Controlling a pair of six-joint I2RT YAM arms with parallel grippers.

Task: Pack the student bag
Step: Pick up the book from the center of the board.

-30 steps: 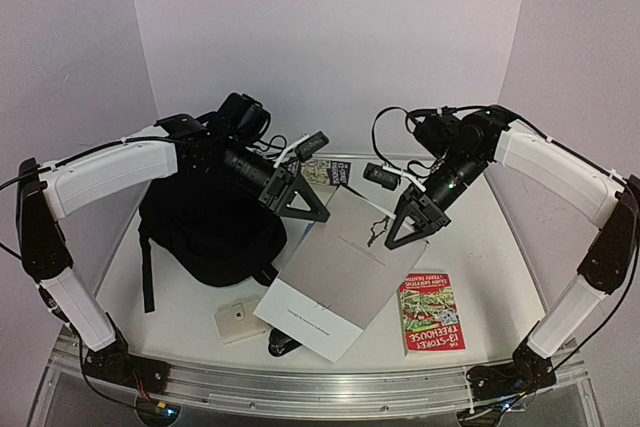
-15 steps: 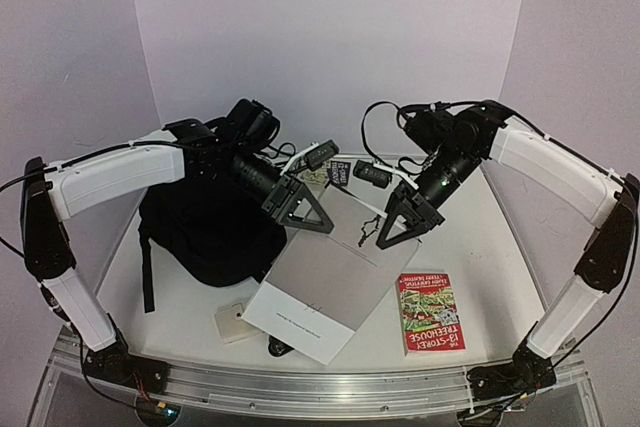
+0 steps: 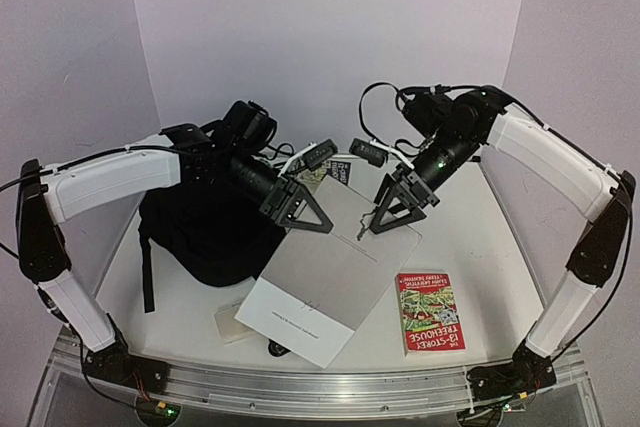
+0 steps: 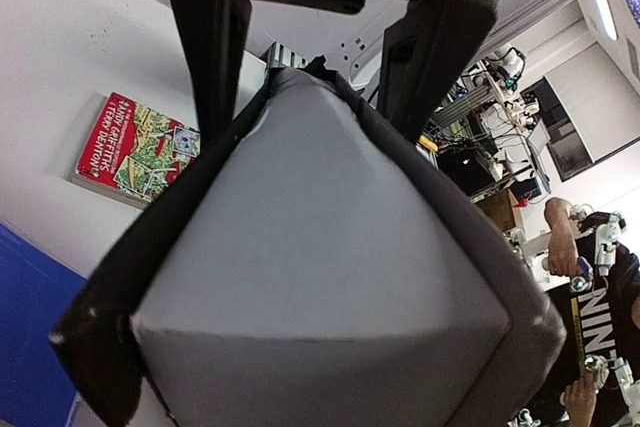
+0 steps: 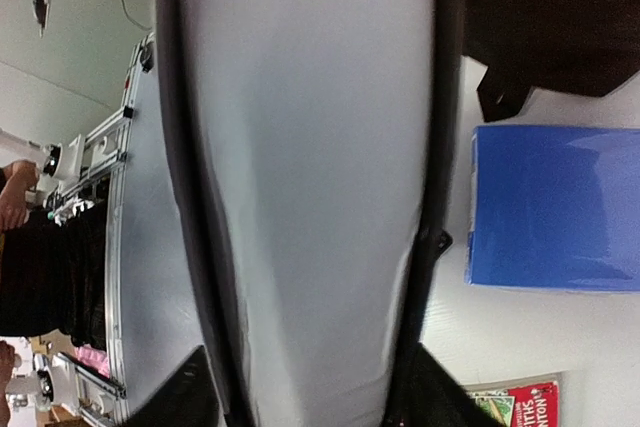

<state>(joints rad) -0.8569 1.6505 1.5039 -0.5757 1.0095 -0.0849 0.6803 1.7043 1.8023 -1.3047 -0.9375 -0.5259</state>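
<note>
My left gripper (image 3: 305, 215) and right gripper (image 3: 393, 215) meet at the twelve o'clock edge of a thin grey rectangular folder with black edging (image 3: 330, 277).
The left one is clamped on it, bowing it. The right one straddles it, gripping or loose I cannot tell. The large black soft fabric backpack (image 3: 205, 227) lies just beside the folder at nine o'clock, and a red paperback book (image 3: 431, 310) lies at four o'clock.

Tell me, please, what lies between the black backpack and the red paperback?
A large grey folder lies between the backpack and the red paperback, as the top view shows.
</note>
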